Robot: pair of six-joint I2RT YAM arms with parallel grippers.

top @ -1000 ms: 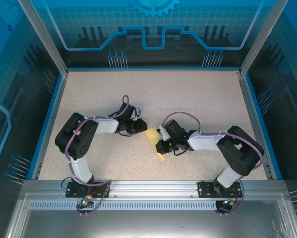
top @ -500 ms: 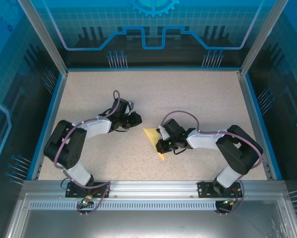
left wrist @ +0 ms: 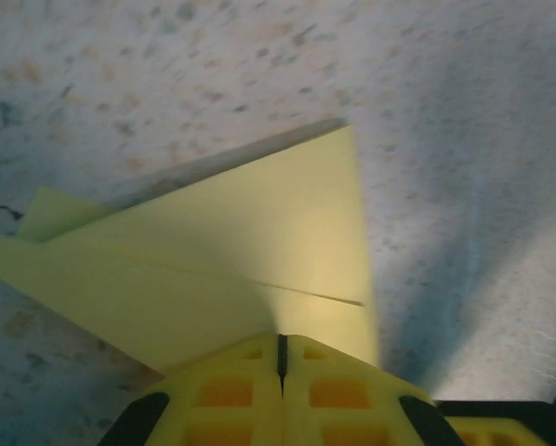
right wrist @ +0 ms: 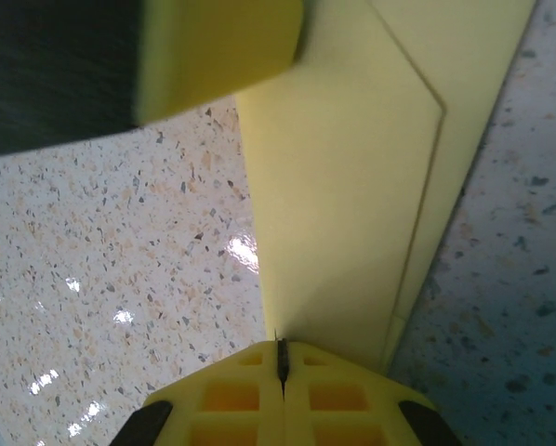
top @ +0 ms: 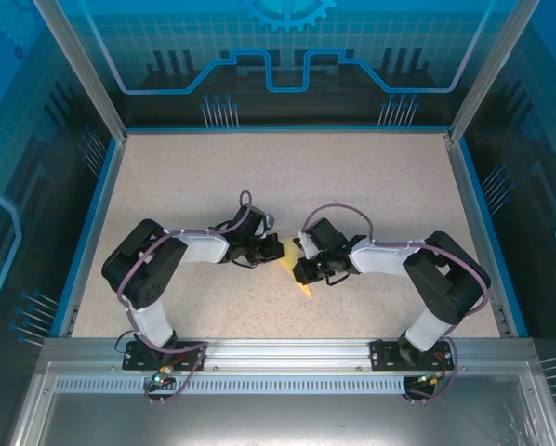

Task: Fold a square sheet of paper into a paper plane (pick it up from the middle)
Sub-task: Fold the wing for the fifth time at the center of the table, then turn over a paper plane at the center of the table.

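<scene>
The square sheet of paper is folded into a pale yellow pointed shape at the table's middle, its tip toward the near edge. My left gripper meets it from the left. In the left wrist view the jaws are shut, and the layered paper rises into their tips. My right gripper comes in from the right. It is shut on the paper, whose edge runs into the slit. A left finger overlaps the paper's far corner.
The speckled tabletop is ringed by a blue rim and dark walls. Both arms bend inward and almost touch at the centre. Their bases are bolted to the metal rail at the near edge.
My left gripper swung off to the left, then came back to the paper and closed. The right gripper kept its hold and barely moved.
</scene>
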